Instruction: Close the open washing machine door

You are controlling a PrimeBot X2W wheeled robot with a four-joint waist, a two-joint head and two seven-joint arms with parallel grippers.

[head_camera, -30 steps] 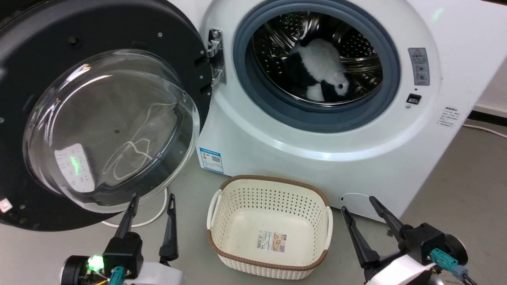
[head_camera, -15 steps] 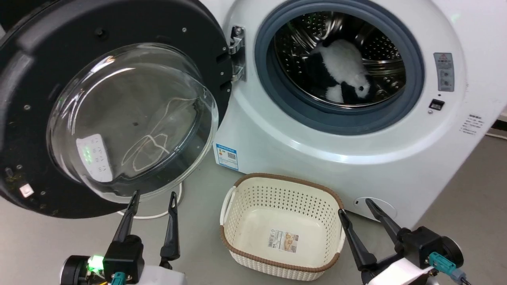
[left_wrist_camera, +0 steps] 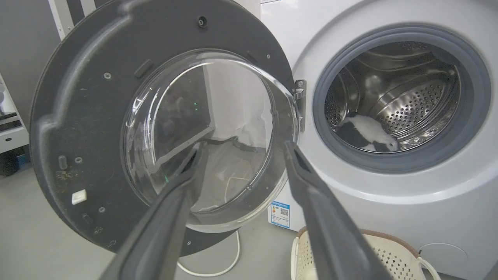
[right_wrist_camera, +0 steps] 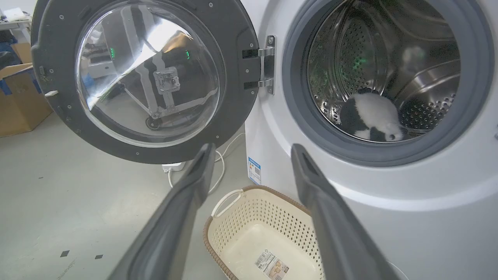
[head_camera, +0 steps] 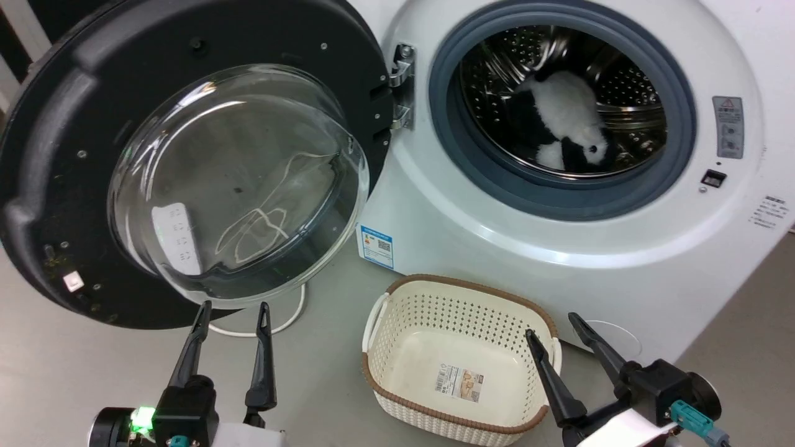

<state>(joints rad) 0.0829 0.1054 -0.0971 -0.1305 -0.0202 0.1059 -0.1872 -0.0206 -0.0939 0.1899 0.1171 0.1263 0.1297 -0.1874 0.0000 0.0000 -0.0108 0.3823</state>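
The washing machine door (head_camera: 74,186) (left_wrist_camera: 78,128) (right_wrist_camera: 237,97), round and black-rimmed with a bulging clear glass bowl, hangs wide open on its metal hinge (head_camera: 402,87) at the left of the white washing machine (head_camera: 559,248). A black-and-white plush toy (head_camera: 571,118) lies inside the steel drum. My left gripper (head_camera: 235,308) is open, its tips just below the door's glass bowl. My right gripper (head_camera: 551,324) is open above the right rim of the cream basket (head_camera: 397,298), in front of the machine's lower panel. Nothing is held in either gripper.
The cream perforated basket (right_wrist_camera: 218,233) stands on the grey floor before the machine, with only a label inside. A white cable (head_camera: 292,320) loops on the floor under the door. A cardboard box (right_wrist_camera: 19,101) sits far left in the right wrist view.
The head camera has turned left, so door, machine and basket sit further right in the picture. Both grippers stay open, low in the view. The door hangs open as before.
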